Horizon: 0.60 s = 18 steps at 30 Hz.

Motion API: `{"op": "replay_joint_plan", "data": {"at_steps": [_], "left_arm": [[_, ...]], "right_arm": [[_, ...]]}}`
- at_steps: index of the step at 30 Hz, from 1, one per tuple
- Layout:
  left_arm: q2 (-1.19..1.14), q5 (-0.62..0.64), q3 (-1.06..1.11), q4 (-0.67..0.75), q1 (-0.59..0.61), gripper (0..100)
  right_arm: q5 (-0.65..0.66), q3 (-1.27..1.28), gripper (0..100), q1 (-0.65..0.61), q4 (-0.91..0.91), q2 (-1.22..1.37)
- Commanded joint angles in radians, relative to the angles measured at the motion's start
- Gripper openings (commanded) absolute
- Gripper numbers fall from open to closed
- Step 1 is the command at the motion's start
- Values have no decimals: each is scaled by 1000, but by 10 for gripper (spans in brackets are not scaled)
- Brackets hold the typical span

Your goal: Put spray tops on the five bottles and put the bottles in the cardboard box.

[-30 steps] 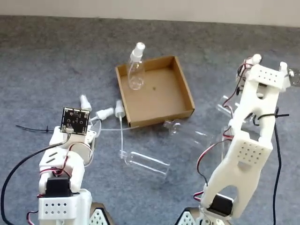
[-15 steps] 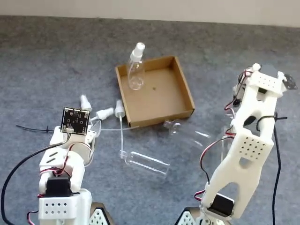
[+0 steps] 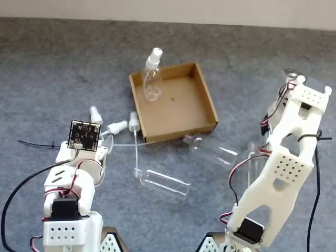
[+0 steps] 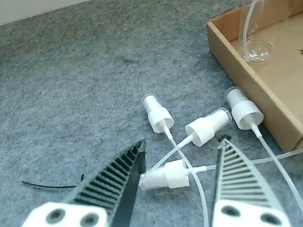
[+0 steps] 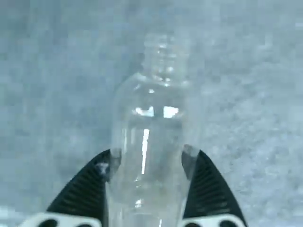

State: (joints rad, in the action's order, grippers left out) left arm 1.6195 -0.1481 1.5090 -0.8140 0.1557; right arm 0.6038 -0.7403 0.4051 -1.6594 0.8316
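- Right wrist view: the right gripper (image 5: 150, 153) is seen clamped on a clear uncapped bottle (image 5: 151, 104). One finger is on each side of the body, and the threaded neck points away over the grey carpet (image 5: 47, 71).
- Risk, as judged: the smooth round plastic could slip or twist between the jaws if tilted, and an off-axis neck would make capping fail.
- Left wrist view: the left gripper (image 4: 181, 145) is held part open, low over a spray top (image 4: 165, 176) lying between the jaws. Three other spray tops (image 4: 207, 126) are tangled just beyond, beside the cardboard box (image 4: 251, 85).
- Risk, as judged: because the tops are crossed, a neighbour could be dragged along or flicked away when one is pinched.
- Grip and jaw detail is supplied by the wrist views, the layout by the high view.
- High view: two lying bottles (image 3: 163, 182) are placed between the arms, near the box's front wall.
- One capped bottle (image 3: 151, 79) is found standing in the box's far corner, so roughly one of five is judged done.
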Motion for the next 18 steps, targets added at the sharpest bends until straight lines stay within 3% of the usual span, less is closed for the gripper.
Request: {"op": "replay_joint_plan", "data": {"at_steps": [1,8,15,18], "left_arm": [[10,-8,-8,23,-15,221],[7,-8,-8,23,-15,221],[5,-8,-7,23,-15,221],[5,-8,-7,23,-13,221]], "right_arm": [[373,-27,11,16,-108,-33],[546,-25,145,131,-101,-28],[542,-25,156,166,-101,-30],[489,-24,214,170,-101,-30]]}}
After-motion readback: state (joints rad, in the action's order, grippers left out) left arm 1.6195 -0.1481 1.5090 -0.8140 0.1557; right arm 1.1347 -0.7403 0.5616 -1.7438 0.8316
